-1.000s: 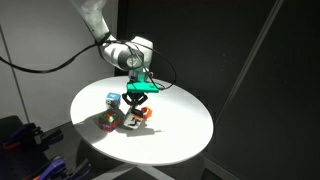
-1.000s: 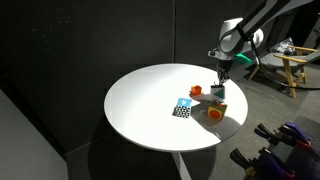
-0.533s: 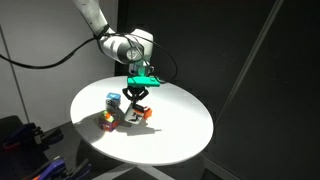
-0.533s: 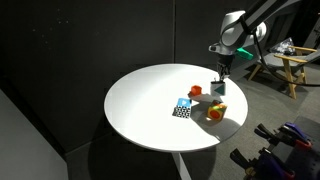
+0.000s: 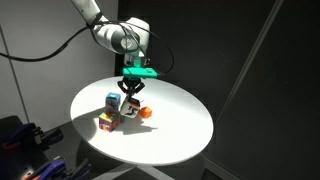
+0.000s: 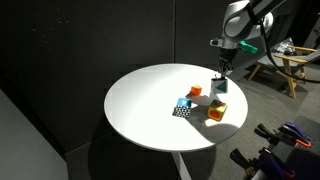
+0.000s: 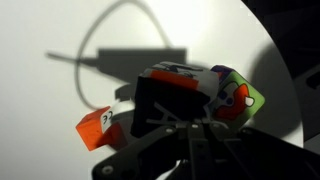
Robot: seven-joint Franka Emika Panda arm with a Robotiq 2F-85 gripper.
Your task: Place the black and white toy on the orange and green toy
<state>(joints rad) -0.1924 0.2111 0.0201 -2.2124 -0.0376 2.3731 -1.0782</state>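
Observation:
My gripper [image 5: 130, 96] is shut on the black and white toy [image 6: 220, 88] and holds it a little above the round white table [image 6: 140, 100]. In the wrist view the toy [image 7: 163, 98] is a dark block between my fingers [image 7: 172, 128]. The orange and green toy [image 6: 217, 112] stands on the table just beside and below the held toy. It shows green with a red face in the wrist view [image 7: 236, 96] and orange in an exterior view [image 5: 146, 112].
A tiny orange cube [image 6: 196, 91] and a blue-and-white cube [image 6: 183, 108] stand close by on the table; the tiny cube also shows in the wrist view [image 7: 100, 129]. The table edge [image 6: 232, 125] is near the toys. Wooden furniture [image 6: 285, 62] stands behind.
My gripper has risen with the black and white toy in it, lifting it off the table. The other cubes have not moved.

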